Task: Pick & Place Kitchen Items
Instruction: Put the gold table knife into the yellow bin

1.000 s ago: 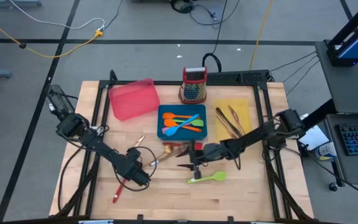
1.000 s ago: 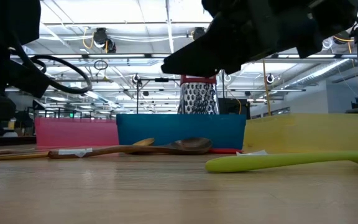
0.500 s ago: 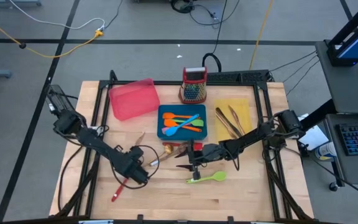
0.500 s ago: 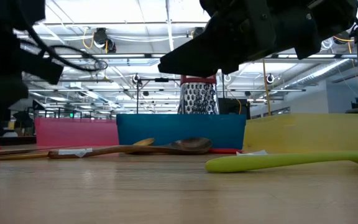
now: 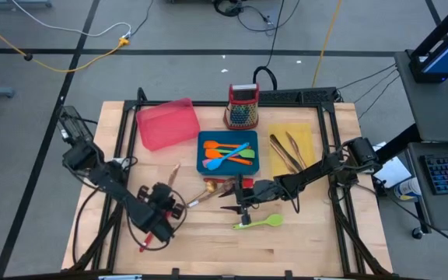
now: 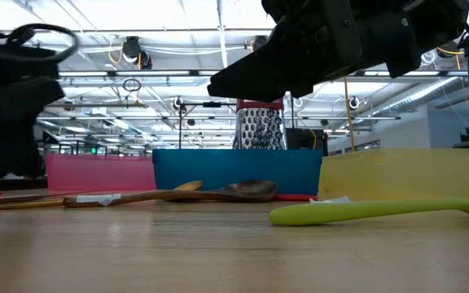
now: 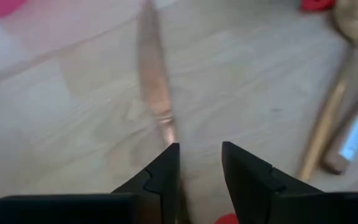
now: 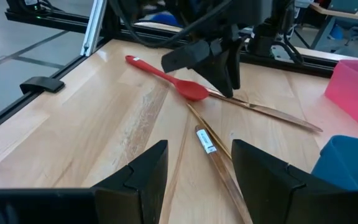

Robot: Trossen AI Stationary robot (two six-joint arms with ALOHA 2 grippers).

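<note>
Since the earlier frame the left gripper (image 5: 159, 215) has risen a little over the table, while the right gripper (image 5: 241, 201) holds the same spot as before, near the table's middle. Between its 2 parted, empty fingers, the left wrist view shows a slim copper-toned knife (image 7: 156, 93) lying flat on the wooden table (image 5: 302, 249), its long axis running straight ahead of the gripper, away from it. That line-up is what the next move seems to turn on: the fingers straddle the near end of the handle, so a short advance and a squeeze should take it. A long red silicone spoon (image 8: 166, 76) lies just beside the left gripper (its bowl crosses close to the knife), and a gold metal spoon and a wooden spoon (image 8: 211, 153) lie to the right, toward the other arm. They could crowd the approach. The right gripper hangs spread and empty, just above a lime-green silicone spatula (image 5: 260, 222). At the far side a blue rectangular tray (image 5: 203, 152) holds orange and blue utensils.
</note>
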